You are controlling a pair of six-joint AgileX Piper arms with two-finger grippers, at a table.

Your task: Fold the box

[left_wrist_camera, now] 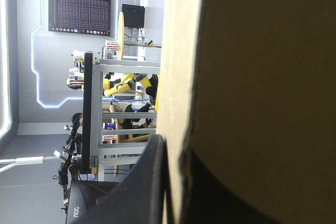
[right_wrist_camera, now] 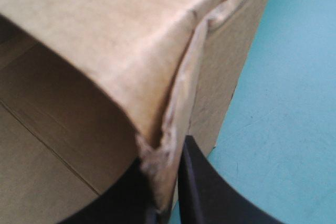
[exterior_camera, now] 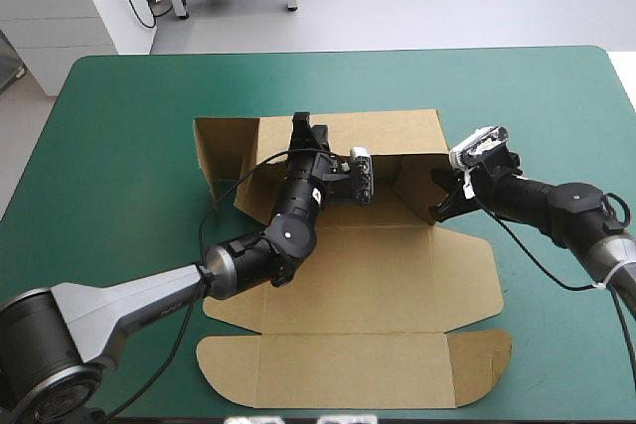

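The brown box (exterior_camera: 397, 275) lies in the middle of the teal-green table, its base flat and its far wall raised. My left gripper (exterior_camera: 306, 134) reaches over that far wall near its middle. In the left wrist view the board (left_wrist_camera: 252, 77) stands edge-on between the black fingers (left_wrist_camera: 147, 182), so the left gripper (left_wrist_camera: 176, 182) is shut on it. My right gripper (exterior_camera: 440, 208) is at the box's right side wall. In the right wrist view the wall's torn corner edge (right_wrist_camera: 178, 119) is pinched in the right gripper (right_wrist_camera: 168, 192).
The lid panel with rounded ears (exterior_camera: 348, 374) lies flat toward the near table edge. A left side flap (exterior_camera: 224, 151) stands up at the box's far left corner. Bare teal-green cover (exterior_camera: 119, 196) surrounds the box on the left, right and far sides.
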